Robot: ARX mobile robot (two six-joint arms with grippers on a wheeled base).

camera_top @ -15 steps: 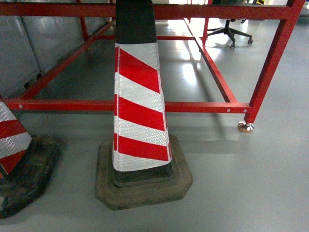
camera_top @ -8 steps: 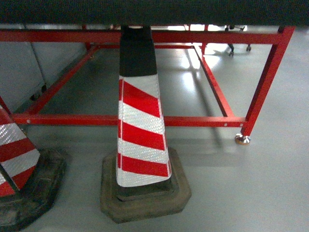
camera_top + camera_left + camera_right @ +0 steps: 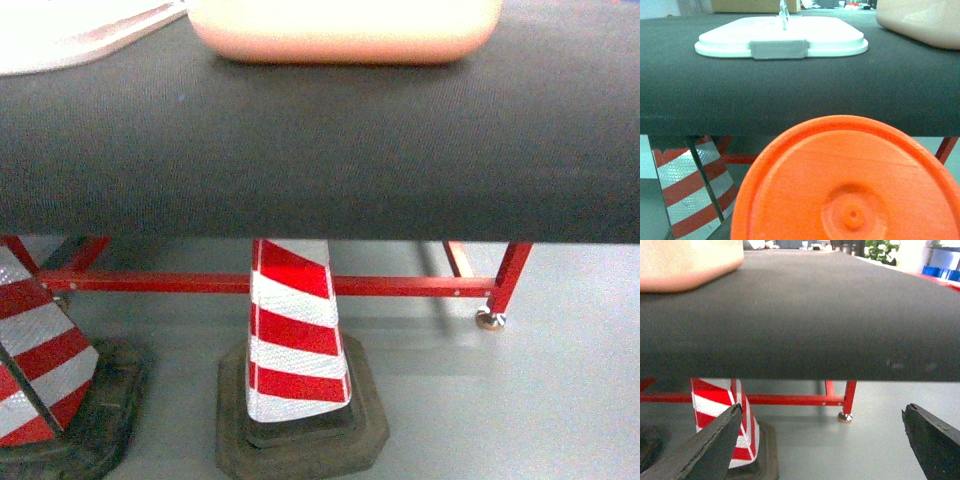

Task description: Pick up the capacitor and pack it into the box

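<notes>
No part of the task can be confirmed as completed. The pale pink rectangular plastic tub (image 3: pixel 345 30) stands on the black fabric-covered table (image 3: pixel 320 150), close to the near edge, with only its lower wall in the head view. The matching white lid with a grey clasp (image 3: pixel 781 39) lies flat on the table to the left of the tub, right beside it, so the tub is uncovered and ready to receive a part.

The capacitor cannot be identified with certainty in any view; its location cannot be determined.

The right gripper (image 3: pixel 825 440) sits below the level of the table's near edge with its fingers spread wide and nothing between them. The left gripper is closed on an object: a large orange ribbed disc (image 3: pixel 850 185) fills the lower part of the left wrist view.

Remaining: place the capacitor in the tub; whether it has already been grasped cannot be told.
</notes>
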